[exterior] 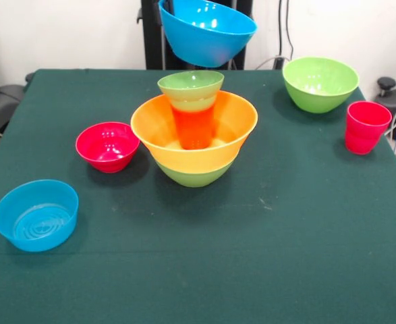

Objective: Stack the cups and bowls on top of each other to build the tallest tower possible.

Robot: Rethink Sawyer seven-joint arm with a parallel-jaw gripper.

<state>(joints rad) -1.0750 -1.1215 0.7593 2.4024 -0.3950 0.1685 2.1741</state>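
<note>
On your dark green bench [265,256], from the left: small blue bowl [36,214], small red bowl [107,146], the tower [194,131] at centre, big blue bowl [207,30] tilted above it, big green bowl [320,83], red cup [367,127]. White wall behind. The fingers are closed on the big blue bowl.

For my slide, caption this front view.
Big blue plastic bowl hangs tilted above a tower: small green bowl on orange cup inside nested bowls.

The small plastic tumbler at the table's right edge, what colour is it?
Red: the small plastic tumbler shows best in the front view.
</note>
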